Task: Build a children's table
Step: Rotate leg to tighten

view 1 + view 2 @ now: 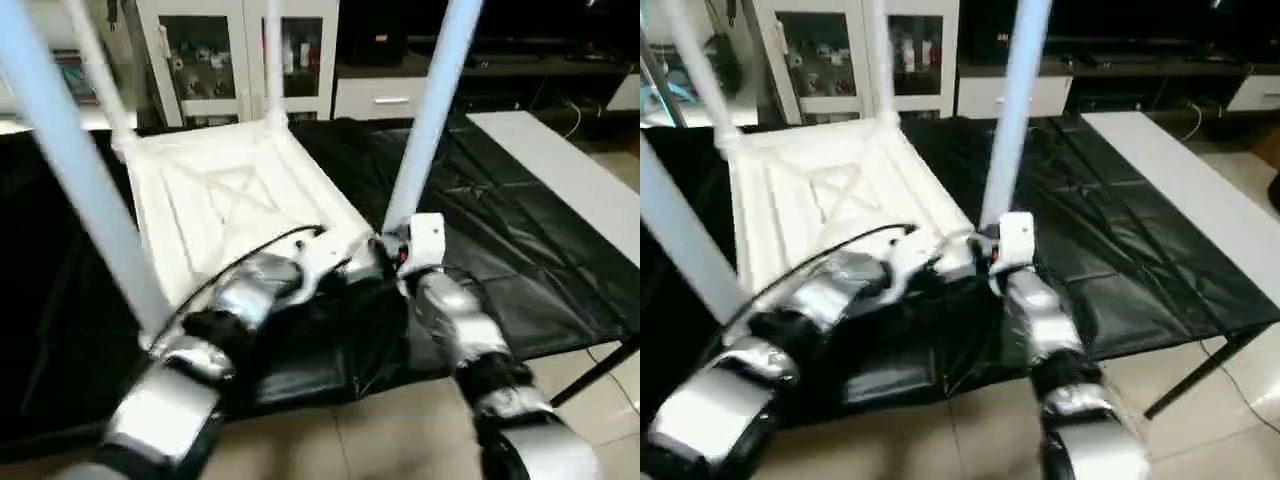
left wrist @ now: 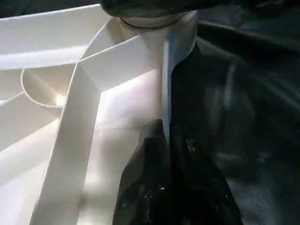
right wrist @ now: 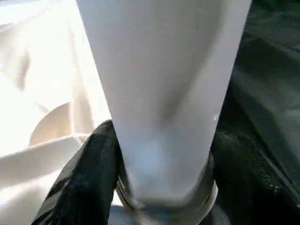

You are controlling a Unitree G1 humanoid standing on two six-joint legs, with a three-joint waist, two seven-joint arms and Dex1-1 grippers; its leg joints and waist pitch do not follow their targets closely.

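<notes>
Seating the last long white tapered plastic leg (image 3: 159, 93) in its corner socket, the right gripper (image 3: 161, 164) clasps it between its jaws while the left gripper (image 2: 166, 183) pinches the upturned white square plastic tabletop's raised rim (image 2: 166, 70), so next likely comes a firm downward twist.

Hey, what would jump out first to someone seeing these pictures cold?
The white tabletop lying upside down on the black-draped work table, four legs pointing up. At its near corner, the right gripper is closed around one leg's base, and the left gripper pinches the rim.
</notes>
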